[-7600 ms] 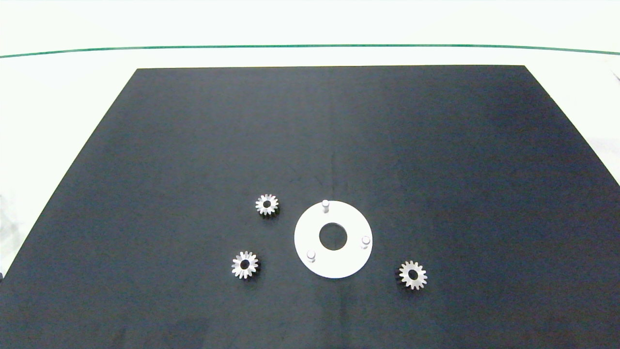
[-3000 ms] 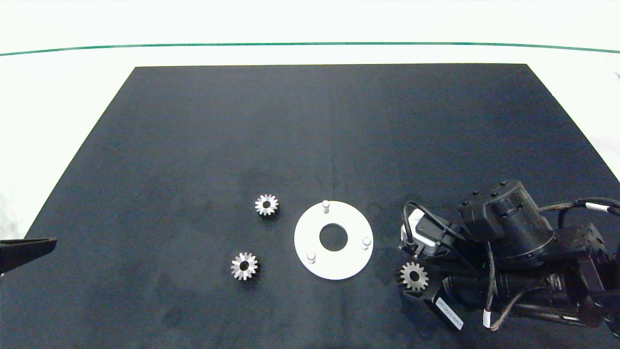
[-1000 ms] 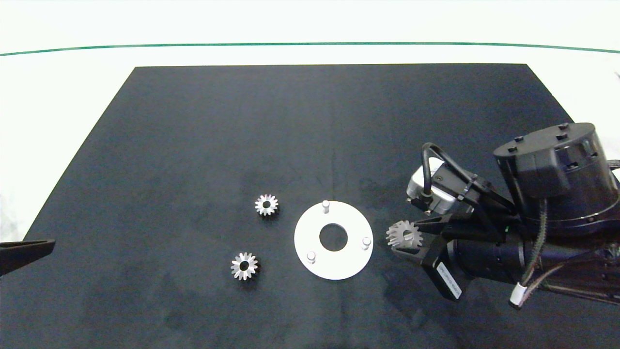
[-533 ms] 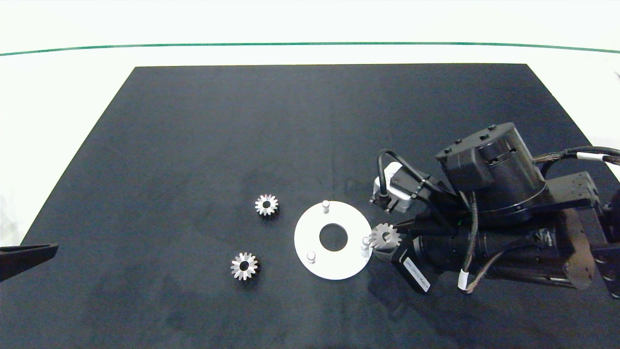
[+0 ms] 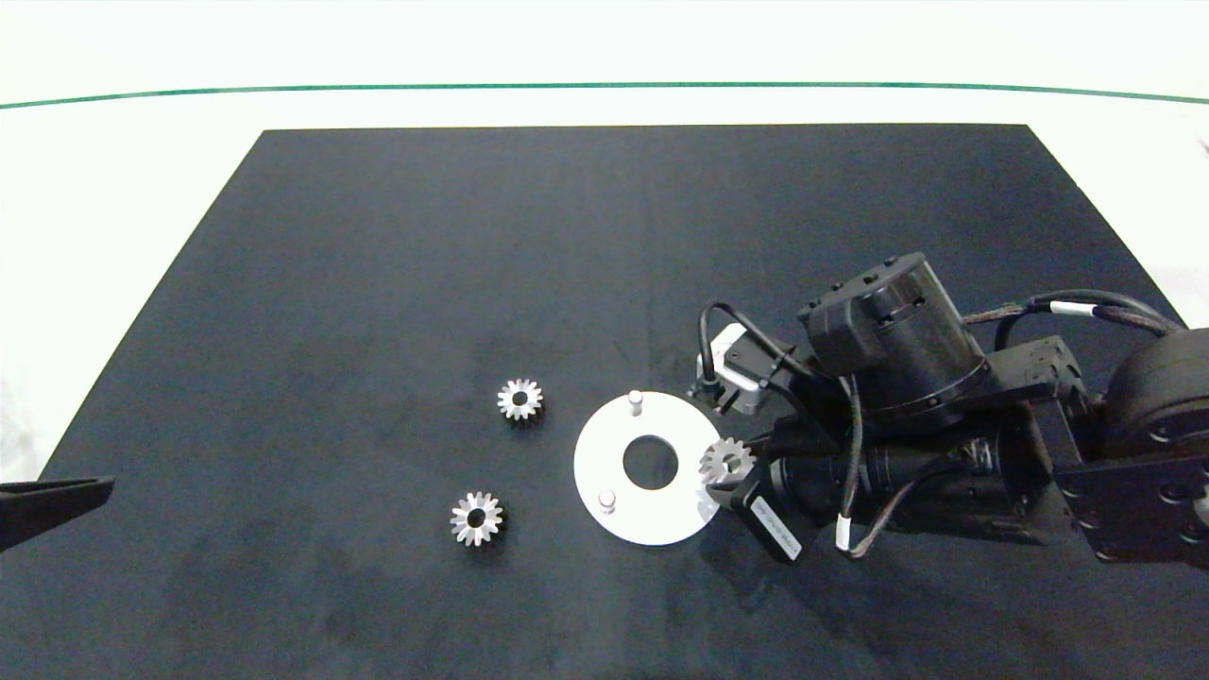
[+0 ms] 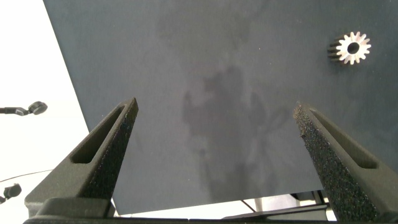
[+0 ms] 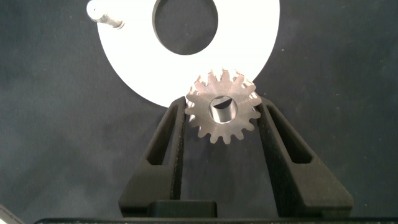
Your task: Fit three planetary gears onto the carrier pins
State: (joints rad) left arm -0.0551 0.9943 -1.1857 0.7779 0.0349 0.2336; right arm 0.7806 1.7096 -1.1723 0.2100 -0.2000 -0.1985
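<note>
My right gripper (image 5: pixel 729 469) is shut on one silver planetary gear (image 5: pixel 726 462), with a finger on each side of its teeth (image 7: pixel 222 112). It holds the gear over the right rim of the white carrier disc (image 5: pixel 661 519), where the right-hand pin stands. A grey pin end shows through the gear's hole; I cannot tell if it is seated. The far pin (image 5: pixel 635 399) and the near-left pin (image 5: pixel 607 497) stand bare. Two more gears (image 5: pixel 519 399) (image 5: pixel 477 518) lie flat left of the disc. My left gripper (image 5: pixel 57 496) hangs open at the mat's left edge.
Everything lies on a black mat (image 5: pixel 378 246) on a white table. The right arm's bulk (image 5: pixel 945 444) covers the mat to the right of the disc. In the left wrist view one loose gear (image 6: pixel 352 48) lies well beyond the open fingers (image 6: pixel 99 149).
The right gripper has carried its gear leftward from the mat beside the disc to over the disc's right-hand pin, now hidden beneath it. The left gripper has moved, and the other two gears have stayed put.
</note>
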